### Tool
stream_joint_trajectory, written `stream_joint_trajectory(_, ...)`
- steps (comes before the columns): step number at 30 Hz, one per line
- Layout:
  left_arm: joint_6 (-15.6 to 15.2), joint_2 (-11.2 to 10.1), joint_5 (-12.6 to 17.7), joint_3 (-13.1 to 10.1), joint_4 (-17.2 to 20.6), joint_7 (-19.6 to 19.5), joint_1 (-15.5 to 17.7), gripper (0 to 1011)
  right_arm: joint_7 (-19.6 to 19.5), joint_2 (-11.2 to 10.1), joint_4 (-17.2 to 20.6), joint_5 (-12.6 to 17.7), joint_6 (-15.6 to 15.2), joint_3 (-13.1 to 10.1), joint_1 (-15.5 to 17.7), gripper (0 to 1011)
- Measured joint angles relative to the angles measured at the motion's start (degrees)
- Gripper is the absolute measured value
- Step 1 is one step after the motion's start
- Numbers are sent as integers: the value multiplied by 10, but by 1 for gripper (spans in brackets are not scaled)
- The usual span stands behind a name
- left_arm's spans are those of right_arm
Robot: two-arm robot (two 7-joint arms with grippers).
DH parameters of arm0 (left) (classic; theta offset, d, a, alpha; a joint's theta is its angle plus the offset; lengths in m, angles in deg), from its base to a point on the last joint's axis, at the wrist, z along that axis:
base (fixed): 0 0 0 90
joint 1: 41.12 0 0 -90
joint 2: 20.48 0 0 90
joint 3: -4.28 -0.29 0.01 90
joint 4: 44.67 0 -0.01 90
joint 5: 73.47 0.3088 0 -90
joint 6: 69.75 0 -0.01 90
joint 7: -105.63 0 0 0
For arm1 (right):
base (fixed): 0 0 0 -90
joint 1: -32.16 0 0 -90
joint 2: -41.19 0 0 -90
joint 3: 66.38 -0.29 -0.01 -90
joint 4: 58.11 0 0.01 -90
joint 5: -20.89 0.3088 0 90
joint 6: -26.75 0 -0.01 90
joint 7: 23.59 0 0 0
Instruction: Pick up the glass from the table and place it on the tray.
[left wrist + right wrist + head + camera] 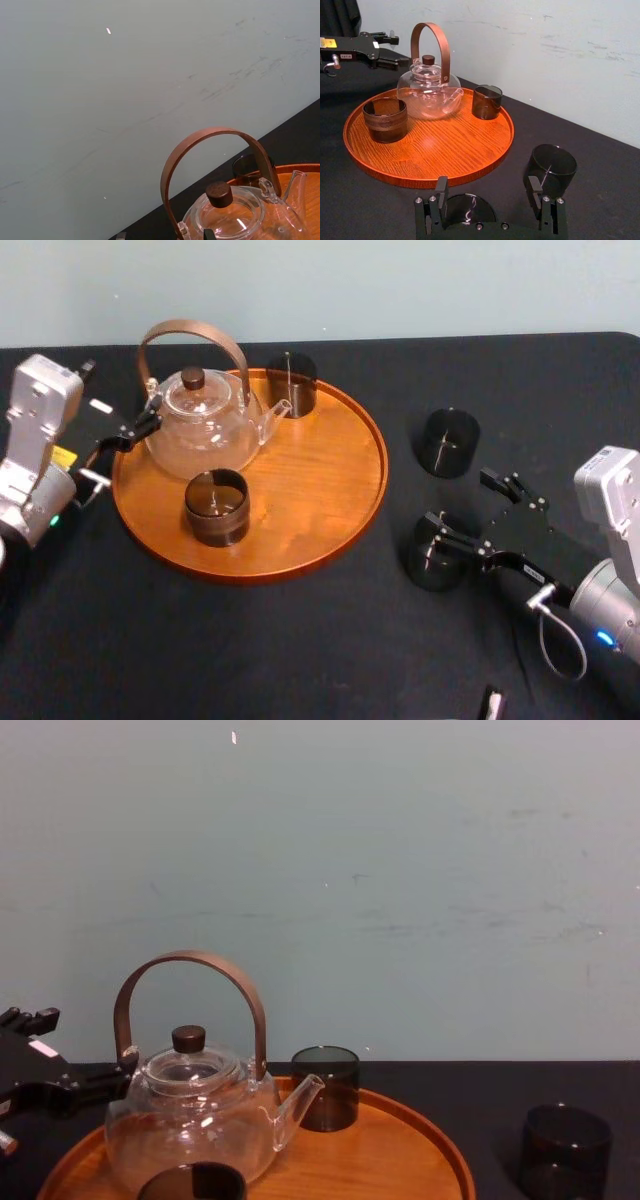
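Closest in, from the right wrist view: the right gripper, spread wide and holding nothing. Low between its fingers, a dark glass upright on the table, nearer one finger than the other (contact impossible to judge). From the head view, that dark glass at the tips of the gripper, right of the tray and clear of its rim. Just beyond, a second dark glass, also on the black tabletop.

On the round orange-brown tray: a glass teapot with a brown hoop handle, a smoky tumbler by the far rim, a wood-banded cup toward the near side. At the tray's left edge beside the teapot, the left gripper, parked, fingers apart, empty.

Matte black surface throughout; behind it, a pale blue-grey wall with faint scuffs.
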Motion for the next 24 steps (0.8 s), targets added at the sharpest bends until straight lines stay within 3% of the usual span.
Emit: stream_joint_trajectory(24, 0, 0, 0, 0, 0, 0, 0, 1001, 31, 26, -6, -24, -17, -12, 5, 1002)
